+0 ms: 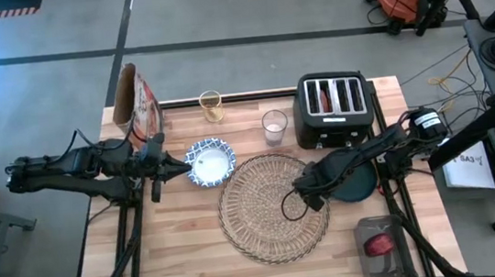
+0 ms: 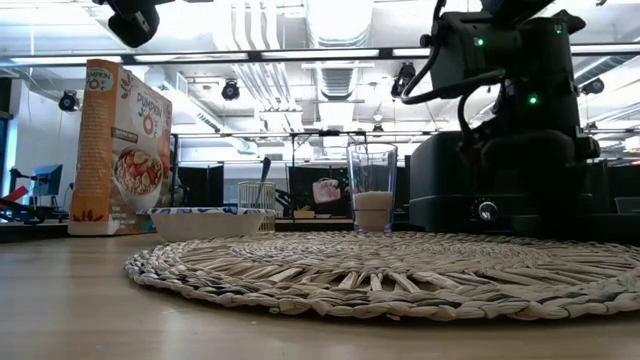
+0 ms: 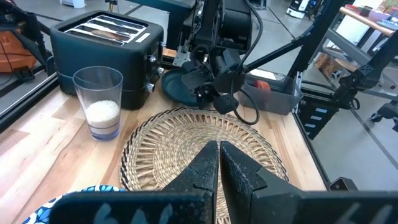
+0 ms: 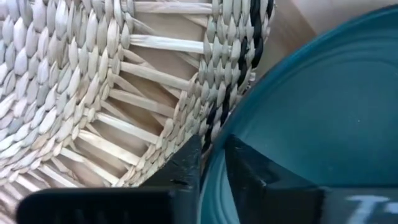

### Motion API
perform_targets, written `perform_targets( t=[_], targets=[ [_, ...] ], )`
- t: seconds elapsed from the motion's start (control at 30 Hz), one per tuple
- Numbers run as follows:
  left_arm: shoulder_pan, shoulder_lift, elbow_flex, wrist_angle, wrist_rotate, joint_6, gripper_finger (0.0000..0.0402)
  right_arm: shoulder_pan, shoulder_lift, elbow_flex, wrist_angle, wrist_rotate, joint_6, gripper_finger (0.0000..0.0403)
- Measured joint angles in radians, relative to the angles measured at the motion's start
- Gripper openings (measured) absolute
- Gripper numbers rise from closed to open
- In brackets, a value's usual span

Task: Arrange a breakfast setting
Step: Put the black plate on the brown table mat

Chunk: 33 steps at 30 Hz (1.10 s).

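The woven straw placemat [image 1: 269,212] lies flat at the table's middle. The blue-and-white bowl [image 1: 210,162] stands on the wood left of it. The clear glass [image 1: 275,126], with a white filling in its bottom, stands by the toaster. The dark teal plate [image 1: 360,184] is at the mat's right edge, partly under my right arm. My right gripper [image 1: 313,192] is shut on the plate. My left gripper [image 1: 177,167] is shut and empty, above the bowl's left rim; in the low view no gripper shows beside the bowl [image 2: 205,222]. My right gripper pinches the plate's rim [image 4: 216,148] on the side toward the placemat, one finger [image 4: 186,167] outside the rim and the other [image 4: 255,169] over the plate's face. The fingers come from the table's right side. The held rim sits over the mat's black-trimmed edge [image 4: 239,74].
A black four-slot toaster [image 1: 334,108] stands at the back right, and a cereal box [image 1: 138,102] at the back left. A second glass [image 1: 211,105] stands at the far edge. A grey bin with a red thing [image 1: 380,244] sits at the near right corner.
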Motion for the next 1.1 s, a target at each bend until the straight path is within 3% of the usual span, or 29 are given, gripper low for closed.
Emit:
perform_targets(
  t=[0.27, 0.5, 0.67, 0.83, 1.1],
  targets=[
    [0.000, -0.004, 0.000, 0.000, -0.001, 0.000, 0.0000, 0.002, 0.000, 0.061, -0.016, -0.051, -0.074, 0.0012],
    [0.000, -0.014, 0.000, 0.000, -0.002, 0.006, 0.0000, 0.050, 0.000, 0.167, -0.008, -0.062, -0.391, 0.0009],
    [0.000, -0.022, 0.000, 0.000, -0.002, 0.008, 0.0000, 0.082, 0.000, 0.235, -0.004, -0.046, -0.519, 0.0009],
    [0.000, -0.031, 0.000, 0.000, -0.002, 0.008, 0.0000, 0.122, 0.000, 0.277, -0.006, 0.034, -0.580, 0.0008],
    [0.000, -0.042, 0.000, 0.000, -0.003, 0.008, 0.0000, 0.192, 0.000, 0.322, 0.024, 0.049, -0.702, 0.0008]
  ],
)
